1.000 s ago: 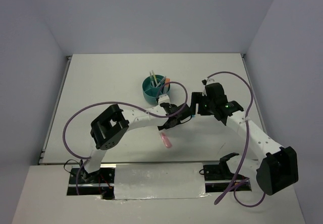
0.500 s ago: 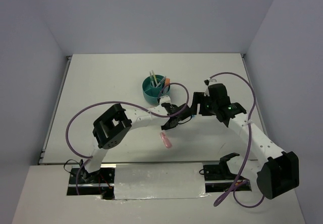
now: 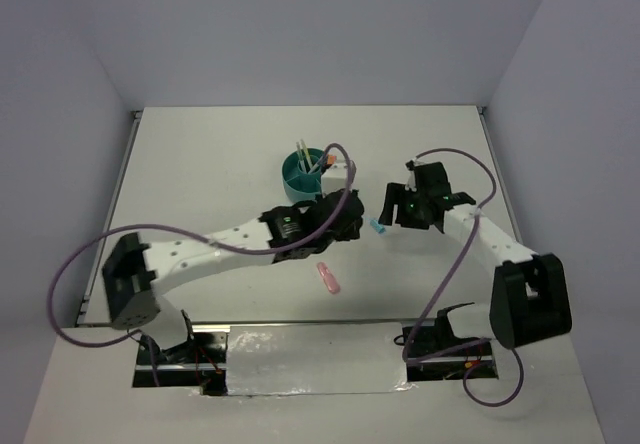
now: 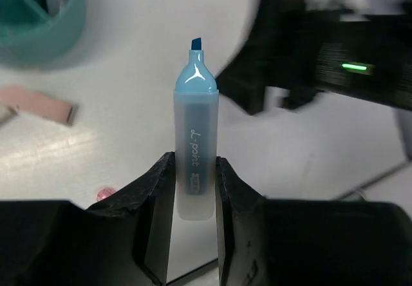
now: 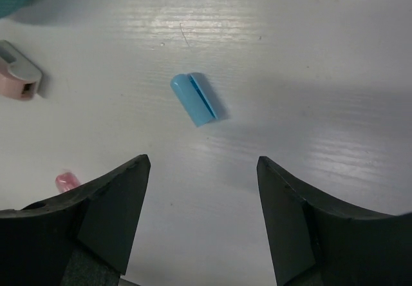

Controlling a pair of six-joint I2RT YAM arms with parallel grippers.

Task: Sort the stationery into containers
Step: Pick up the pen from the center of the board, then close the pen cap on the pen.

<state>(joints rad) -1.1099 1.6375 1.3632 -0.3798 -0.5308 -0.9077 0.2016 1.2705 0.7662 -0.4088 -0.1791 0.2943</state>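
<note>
Gripping a blue highlighter [image 4: 194, 138] by the lower part of its barrel, your left claw [image 4: 193, 170] is closed to a narrow gap, with both fingers [image 4: 154, 192] pressed flat against the barrel's sides. The highlighter points straight out from the claw, its chisel tip bare. Seen from above, this claw [image 3: 350, 226] sits just in front of the organizer [image 3: 298, 186], over the worktop [image 3: 220, 154].

Your right claw [image 5: 201, 163] is spread wide and holds nothing. A blue cap [image 5: 195, 99] lies on its side on the worktop ahead of the gap between the fingers [image 5: 109, 202], touching neither. From above, the cap [image 3: 378, 228] lies between the two claws, with the right claw [image 3: 388, 207] just beside it.

The organizer is a round teal pot standing near the worktop's middle, with several pens [image 3: 303, 154] upright in it. A pink piece [image 4: 45, 104] lies flat just beside its wall. A pink stub [image 3: 328, 277] lies alone on the near side, apart from both claws.

The worktop is white and matt, with faint streaks and soft shadows. Plain pale grey-lilac walls [image 3: 300, 34] close it in on three sides. Purple cables [image 3: 75, 254] loop from each arm.
</note>
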